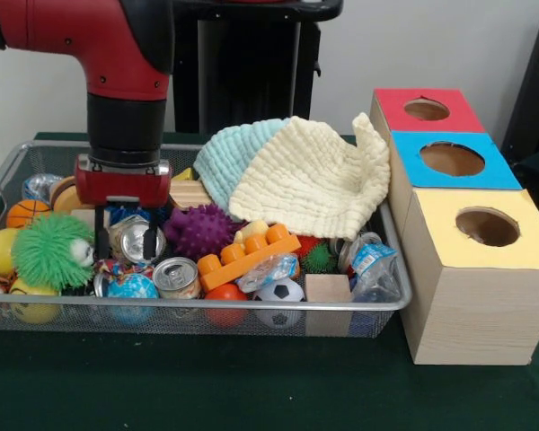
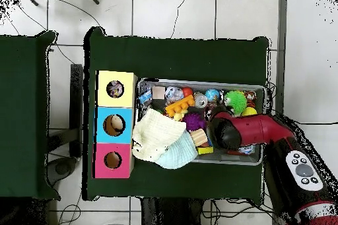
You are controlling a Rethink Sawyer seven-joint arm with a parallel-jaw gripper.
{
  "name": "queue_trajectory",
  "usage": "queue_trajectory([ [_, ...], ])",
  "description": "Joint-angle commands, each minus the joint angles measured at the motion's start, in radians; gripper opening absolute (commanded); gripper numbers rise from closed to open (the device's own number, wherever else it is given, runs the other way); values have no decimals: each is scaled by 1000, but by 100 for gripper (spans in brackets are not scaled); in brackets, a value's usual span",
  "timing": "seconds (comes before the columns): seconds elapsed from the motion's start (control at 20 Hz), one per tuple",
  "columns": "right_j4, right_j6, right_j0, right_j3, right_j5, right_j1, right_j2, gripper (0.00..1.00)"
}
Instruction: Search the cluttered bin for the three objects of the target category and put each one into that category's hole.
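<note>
The wire mesh bin [image 1: 251, 307] stands at the left in the front view, full of mixed objects; it also shows in the overhead view [image 2: 259, 161]. My gripper [image 1: 126, 241] is lowered into the bin's left part. It is open, with one finger [image 1: 100, 244] on each side of a crushed silver can [image 1: 136, 241]. A second tin can [image 1: 176, 277] stands just in front. The hole [image 1: 487, 226] in the yellow-topped wood box is at the right, nearest the camera; in the overhead view the hole [image 2: 115, 89] is at the left. There the arm [image 2: 247, 130] hides the gripper.
A pale yellow cloth [image 1: 314, 175] and a light blue cloth [image 1: 229, 157] drape over the bin's back right. A green fuzzy ball [image 1: 52, 251], a purple spiky ball [image 1: 200, 231], an orange brick [image 1: 247, 256], a soccer ball [image 1: 280, 292] and a wood block [image 1: 328, 289] lie around. Blue-topped [image 1: 452, 159] and red-topped [image 1: 426, 109] boxes stand behind the yellow one.
</note>
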Motion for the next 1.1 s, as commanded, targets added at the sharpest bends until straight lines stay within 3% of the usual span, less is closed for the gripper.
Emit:
queue_trajectory([
  [0.05, -21, -217, -58, -34, 101, 113, 107, 100],
  [0.4, -20, -186, -82, -66, 99, 184, 121, 100],
  [0.7, -51, -142, -46, -112, 76, 213, 85, 100],
  [0.9, 3, 120, 27, -135, 14, 237, -46, 100],
  [1.1, 47, 221, 77, -177, -23, 275, -126, 100],
])
